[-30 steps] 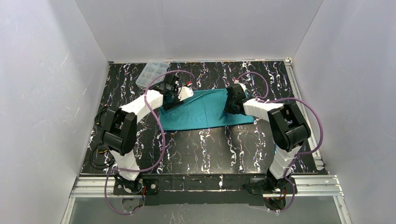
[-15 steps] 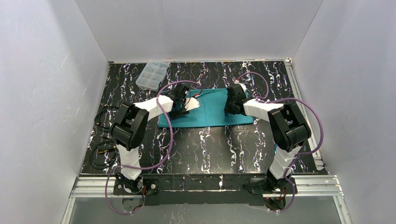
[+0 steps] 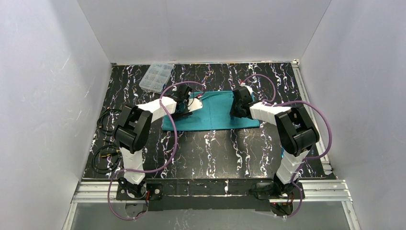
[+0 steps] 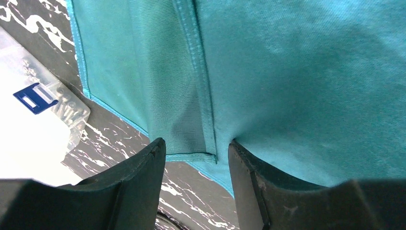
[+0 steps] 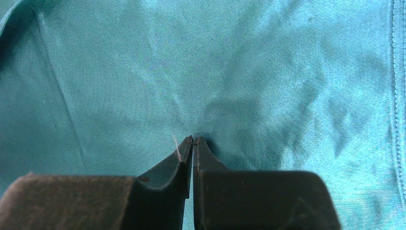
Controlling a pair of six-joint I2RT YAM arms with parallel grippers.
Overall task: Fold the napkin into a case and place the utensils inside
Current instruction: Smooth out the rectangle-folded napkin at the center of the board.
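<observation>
**Item 1. Teal-green cloth napkin (image 3: 215, 115) with a thin lighter blue stitched hem.** It lies flat on the table, folded into a long band running left to right across the far middle. In the left wrist view one layer overlaps another, and a hemmed edge runs down to a squared corner at the cloth's border.

**Item 2. Left pincer (image 4: 196, 146), two dark fingers (image 4: 139, 177).** It is parted to a middling gap over the napkin's left end. The hemmed corner lies between the tips without being pinched. One finger sits over bare table, and the other rests on or just over the cloth, where a small crease starts.

**Item 3. Right pincer (image 5: 193, 140).** It is closed almost tip to tip on a small pinch of napkin at the band's right part. Creases in the fabric fan out from the tips.

**Item 4. Clear plastic compartment box (image 3: 156, 76) with a blue latch.** It stands at the far left of the table, apart from the napkin.

**Item 5. Black table (image 3: 210, 148) with white marbled veining.** It carries all of the above, and both arm bases sit at its near edge.

**Item 6. Purple cables (image 3: 168, 143).** They loop along both arms.
</observation>
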